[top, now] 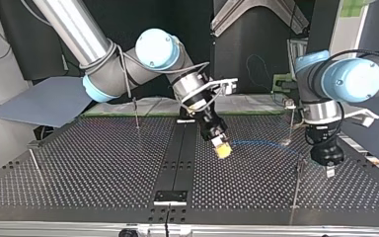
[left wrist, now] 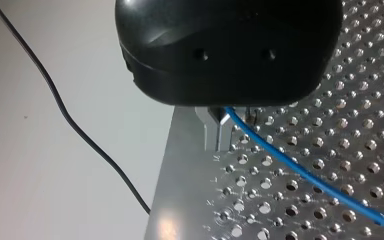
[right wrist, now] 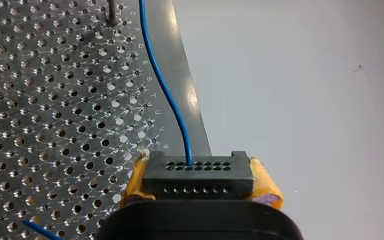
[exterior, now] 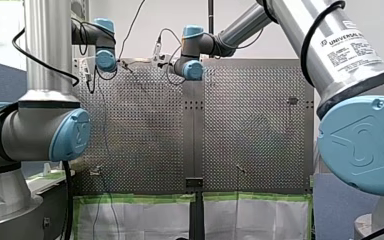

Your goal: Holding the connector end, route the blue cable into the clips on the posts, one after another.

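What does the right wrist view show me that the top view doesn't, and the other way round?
Only the right wrist view: the black connector with its rows of holes, the blue cable entering it. Only the top view: my left gripper and the posts spread across the table. Both: my right gripper's yellow fingers, the blue cable, the perforated table.

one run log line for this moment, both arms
right end effector: shut on connector | left end effector: shut on blue cable | routing progress: cannot tell
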